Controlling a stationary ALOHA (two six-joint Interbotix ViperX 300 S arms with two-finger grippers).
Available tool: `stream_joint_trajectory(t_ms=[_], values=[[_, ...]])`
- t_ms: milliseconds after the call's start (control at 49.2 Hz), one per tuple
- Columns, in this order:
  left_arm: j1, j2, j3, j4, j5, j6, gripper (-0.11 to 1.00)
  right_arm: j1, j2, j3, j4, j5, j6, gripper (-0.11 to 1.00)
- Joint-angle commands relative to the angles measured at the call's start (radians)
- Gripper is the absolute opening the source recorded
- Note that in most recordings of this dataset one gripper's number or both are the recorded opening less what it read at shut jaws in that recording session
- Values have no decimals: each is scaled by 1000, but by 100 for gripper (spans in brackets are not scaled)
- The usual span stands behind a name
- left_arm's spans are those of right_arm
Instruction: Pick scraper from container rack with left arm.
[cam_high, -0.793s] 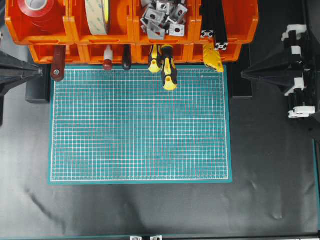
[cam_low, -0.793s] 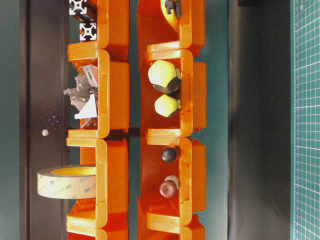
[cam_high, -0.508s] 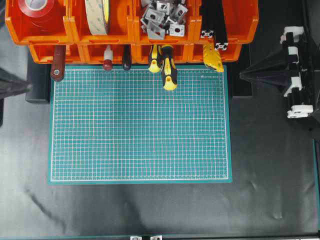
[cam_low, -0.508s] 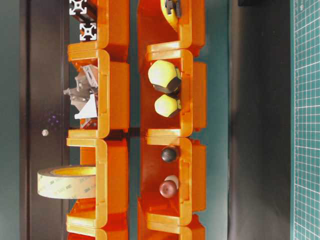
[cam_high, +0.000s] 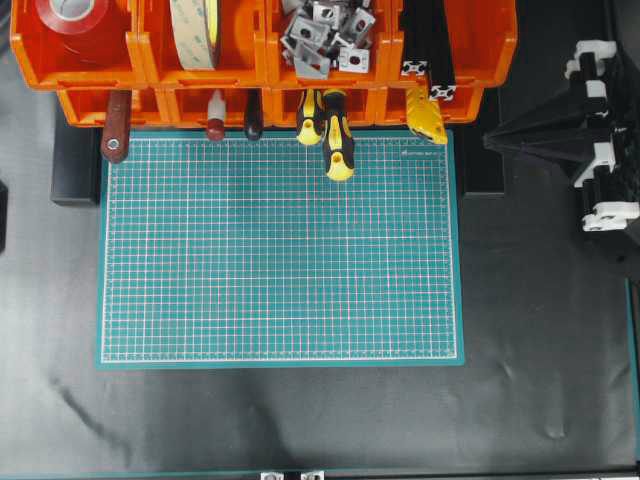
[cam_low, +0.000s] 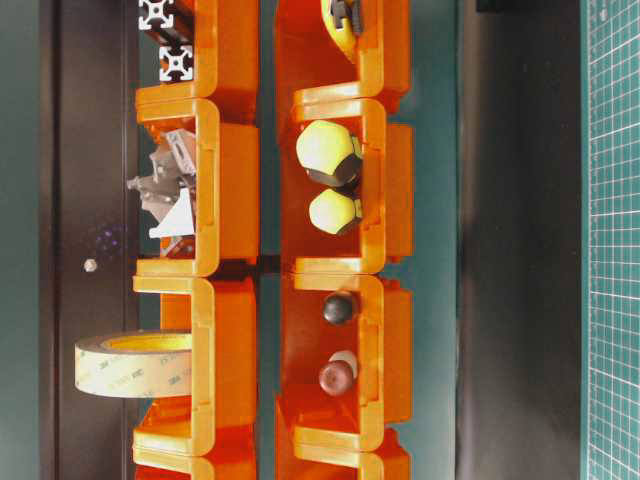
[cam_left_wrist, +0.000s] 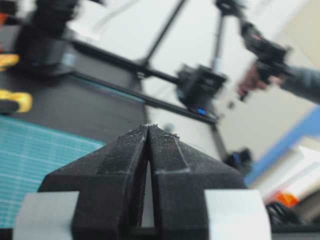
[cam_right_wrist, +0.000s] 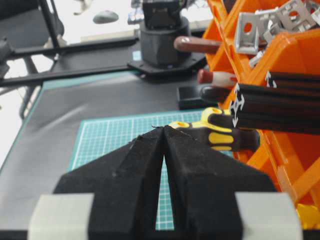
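- Step: the pick is not begun. My left end effector (cam_left_wrist: 148, 131) is closed, tips together on nothing, facing away from the rack and outside the overhead view.
- Scraper (cam_high: 116, 125): lower tier of the rack (cam_high: 455, 60), leftmost bin. Its handle juts out over the mat's (cam_high: 280, 250) top-left corner, the hole at its end showing. Blade hidden inside the bin.
- Next move, as I judge it: swing toward the rack, open the jaws, come in on the handle from the mat side, close, and draw it straight out of the bin.
- Neighbours: a red-knobbed tool (cam_high: 215, 128) near on its right; screwdrivers (cam_high: 335, 145) well apart.
- Edges: the upper bin overhangs the handle's inner part, so only the outer end offers a grip.
- Room: mat bare in front of the rack.
- Right end effector (cam_right_wrist: 163, 131): closed, empty, at the far side.
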Motion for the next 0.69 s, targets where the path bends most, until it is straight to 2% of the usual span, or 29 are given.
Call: stream_joint_trajectory(t_ms=[0, 81, 183, 325, 447, 549, 630, 671], values=[[-43, 48, -75, 9, 29, 98, 0, -2, 5, -34, 5, 2, 9, 1], [-63, 110, -156, 9, 132, 195, 0, -2, 5, -40, 5, 5, 23, 1], [-64, 202, -276, 9, 339, 265, 0, 2, 5, -48, 5, 25, 37, 1], [-80, 285, -393, 28, 538, 295, 0, 2, 3, -61, 5, 64, 38, 1], [-117, 328, -434, 72, 657, 298, 0, 3, 3, -66, 5, 77, 40, 1], [-140, 367, -440, 147, 785, 290, 0, 3, 3, -66, 6, 80, 40, 1], [-176, 408, -440, 288, 913, 273, 0, 3, 5, -64, 5, 80, 40, 1], [-213, 428, -445, 382, 959, 258, 0, 3, 5, -64, 6, 81, 40, 1]])
